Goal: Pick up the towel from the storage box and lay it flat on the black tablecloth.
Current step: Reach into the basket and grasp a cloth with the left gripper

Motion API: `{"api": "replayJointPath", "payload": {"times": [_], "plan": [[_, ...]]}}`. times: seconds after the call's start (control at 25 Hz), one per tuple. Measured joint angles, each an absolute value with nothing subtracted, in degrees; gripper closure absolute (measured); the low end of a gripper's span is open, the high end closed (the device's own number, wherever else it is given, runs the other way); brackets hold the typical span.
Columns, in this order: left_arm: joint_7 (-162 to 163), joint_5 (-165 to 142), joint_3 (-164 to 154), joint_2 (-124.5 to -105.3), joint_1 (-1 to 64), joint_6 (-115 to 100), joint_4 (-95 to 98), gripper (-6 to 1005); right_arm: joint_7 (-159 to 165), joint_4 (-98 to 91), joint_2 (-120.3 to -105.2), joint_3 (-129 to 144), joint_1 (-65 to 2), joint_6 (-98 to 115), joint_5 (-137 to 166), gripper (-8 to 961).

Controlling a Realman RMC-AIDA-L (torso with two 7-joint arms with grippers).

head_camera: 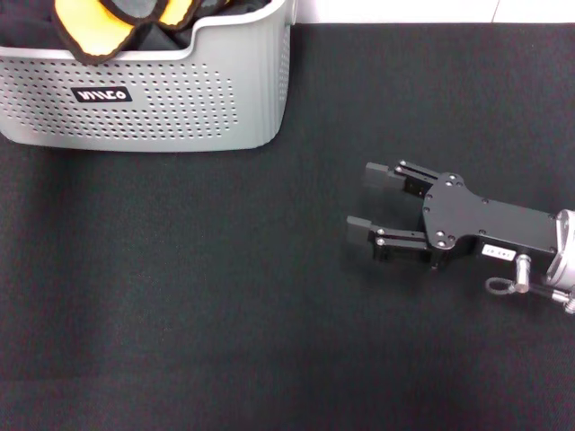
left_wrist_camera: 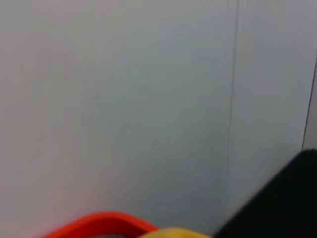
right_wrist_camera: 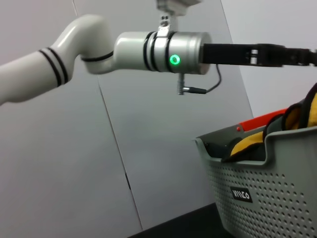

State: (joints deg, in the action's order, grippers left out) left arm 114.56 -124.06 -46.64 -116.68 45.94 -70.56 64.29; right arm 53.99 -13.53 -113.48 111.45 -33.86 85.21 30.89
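Resting low over the black tablecloth (head_camera: 225,296), the right hand (head_camera: 370,201) lies on its side with its two blocky black fingers (head_camera: 377,172) spread apart and nothing between them — flat matte plates, small screws and a silver wrist fitting behind them. It sits at the right of the head view, well apart from the storage box (head_camera: 180,103), its fingertips pointing toward the left. The cloth beneath is a wide dark sheet with a fine grainy weave, covering the table all around. At the far left stands the box: light grey plastic with rounded corners, rows of small round holes across its wall and a small black label with white letters. Inside it the towel (head_camera: 85,27) lies bunched, an orange-yellow fleecy cloth with a thin black edge, its folds rising to the rim; from the right wrist view the same folds (right_wrist_camera: 245,144) show over the rim of the basket (right_wrist_camera: 277,193). That view also shows the left arm (right_wrist_camera: 124,49) — smooth white tube sections with black rings and a green ring light — reaching high above the box, its dark forward end running out of view, so I cannot tell how the left hand stands. A plain grey panelled wall (right_wrist_camera: 74,163) stands behind.
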Motion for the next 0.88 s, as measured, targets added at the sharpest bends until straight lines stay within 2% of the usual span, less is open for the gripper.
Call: {"api": "replayJointPath", "payload": {"times": [0.24, 0.88], "plan": [[118.7, -127.8, -46.7, -116.44, 47.8, -70.3, 61.3, 308, 53.0, -13.5, -113.94, 111.4, -33.7, 84.6, 30.9, 83], [119.5, -127.5, -47.2, -116.97, 47.4, -71.0, 61.2, 378, 51.4, -13.4, -114.47, 111.4, -32.5, 83.7, 30.9, 83]]}}
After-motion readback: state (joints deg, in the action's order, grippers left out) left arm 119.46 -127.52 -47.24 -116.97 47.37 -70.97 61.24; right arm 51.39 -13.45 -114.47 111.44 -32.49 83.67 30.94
